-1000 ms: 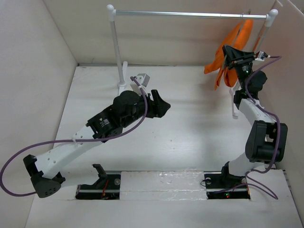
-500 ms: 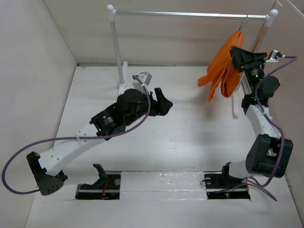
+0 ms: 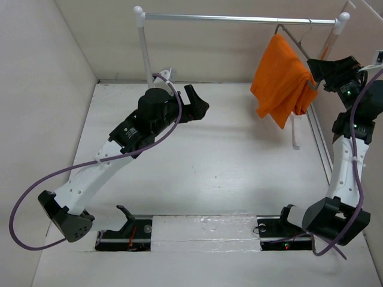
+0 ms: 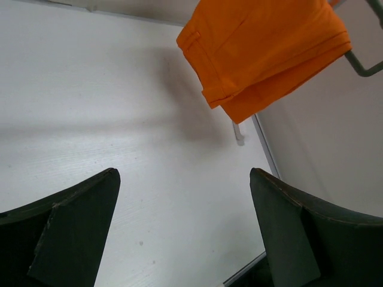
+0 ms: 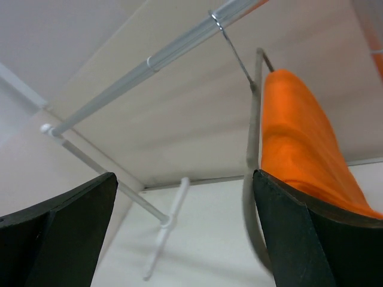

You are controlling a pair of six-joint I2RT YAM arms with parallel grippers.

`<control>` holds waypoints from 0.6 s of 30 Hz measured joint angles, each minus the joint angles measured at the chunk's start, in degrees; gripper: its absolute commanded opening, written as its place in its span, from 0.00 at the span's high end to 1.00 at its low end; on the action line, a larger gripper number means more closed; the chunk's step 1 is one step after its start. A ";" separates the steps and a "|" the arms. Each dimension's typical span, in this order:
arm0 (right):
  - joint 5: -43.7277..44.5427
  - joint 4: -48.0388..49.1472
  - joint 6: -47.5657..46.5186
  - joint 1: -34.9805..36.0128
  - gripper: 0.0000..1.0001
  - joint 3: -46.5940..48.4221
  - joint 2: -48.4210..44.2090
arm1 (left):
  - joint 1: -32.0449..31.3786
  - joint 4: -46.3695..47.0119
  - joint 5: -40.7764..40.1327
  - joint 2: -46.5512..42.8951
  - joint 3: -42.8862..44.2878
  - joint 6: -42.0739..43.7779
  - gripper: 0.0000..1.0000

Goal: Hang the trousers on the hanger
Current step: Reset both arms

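Note:
The orange trousers (image 3: 280, 78) hang folded over the grey hanger (image 3: 297, 46), whose hook sits on the silver rail (image 3: 239, 18) at the far right. My right gripper (image 3: 321, 70) is open just right of them, touching nothing. In the right wrist view the hanger (image 5: 254, 119) and trousers (image 5: 299, 137) pass close by the right finger of that gripper (image 5: 184, 176). My left gripper (image 3: 198, 107) is open over the middle of the table. The left wrist view shows this gripper (image 4: 184, 179) empty, with the trousers (image 4: 263, 54) and a hanger corner (image 4: 362, 66) ahead.
The rail rests on two white posts, one at the far left (image 3: 145, 60) and one at the far right (image 3: 333, 37), with a white foot (image 3: 295, 128) under the trousers. Beige walls close in the table (image 3: 227, 161) on three sides.
My right gripper has opened, let go of the hanger and drawn back to the right. The trousers now hang freely on the rail. My left gripper moved farther back and opened wider.

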 measured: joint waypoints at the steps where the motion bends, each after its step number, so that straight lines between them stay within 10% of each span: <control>1: -0.26 -1.99 -1.97 -1.03 0.00 0.61 -0.70 | 0.50 -0.24 0.39 0.44 0.90 0.00 0.13; 11: -3.45 -16.13 -18.53 -2.91 0.00 6.25 -8.61 | 0.87 -1.62 0.72 1.62 3.10 0.00 0.13; 18: -1.77 -24.63 -31.34 14.40 0.00 -2.97 -26.03 | 0.87 -4.02 -5.11 -6.27 -2.25 0.15 0.13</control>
